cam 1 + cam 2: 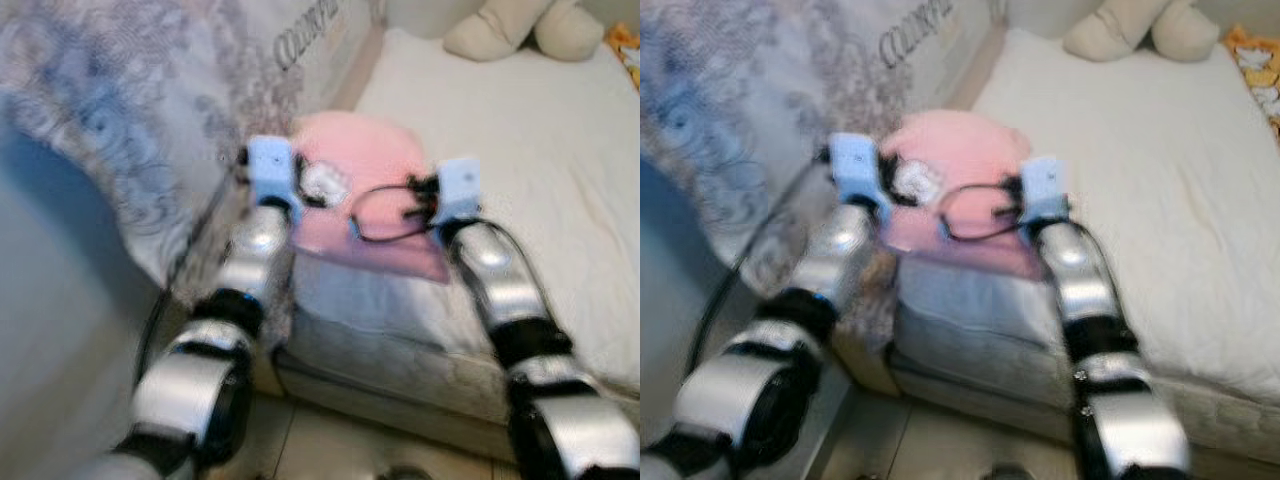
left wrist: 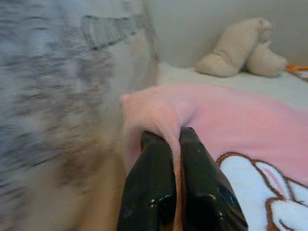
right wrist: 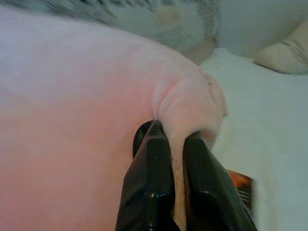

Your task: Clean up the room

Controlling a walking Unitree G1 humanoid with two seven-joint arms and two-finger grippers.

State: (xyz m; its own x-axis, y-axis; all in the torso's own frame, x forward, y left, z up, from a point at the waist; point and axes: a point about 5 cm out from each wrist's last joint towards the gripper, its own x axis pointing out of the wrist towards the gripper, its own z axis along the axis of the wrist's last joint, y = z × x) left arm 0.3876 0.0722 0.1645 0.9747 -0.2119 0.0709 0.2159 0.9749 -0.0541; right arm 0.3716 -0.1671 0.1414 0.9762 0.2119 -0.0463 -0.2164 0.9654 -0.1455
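Left wrist view shows you the left gripper [image 2: 175, 144] pinching a fold of the soft, light pink pillow [image 2: 250, 125], and the right gripper [image 3: 175, 139] is closed on another fold, so hold it near the edges because it probably sags.

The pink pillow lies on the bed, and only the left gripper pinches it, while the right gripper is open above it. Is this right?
Not quite. The pink pillow is held up above the bed, and the left gripper pinches it, but the right gripper is not open: the right wrist view shows its fingers shut on a fold of the pillow too.
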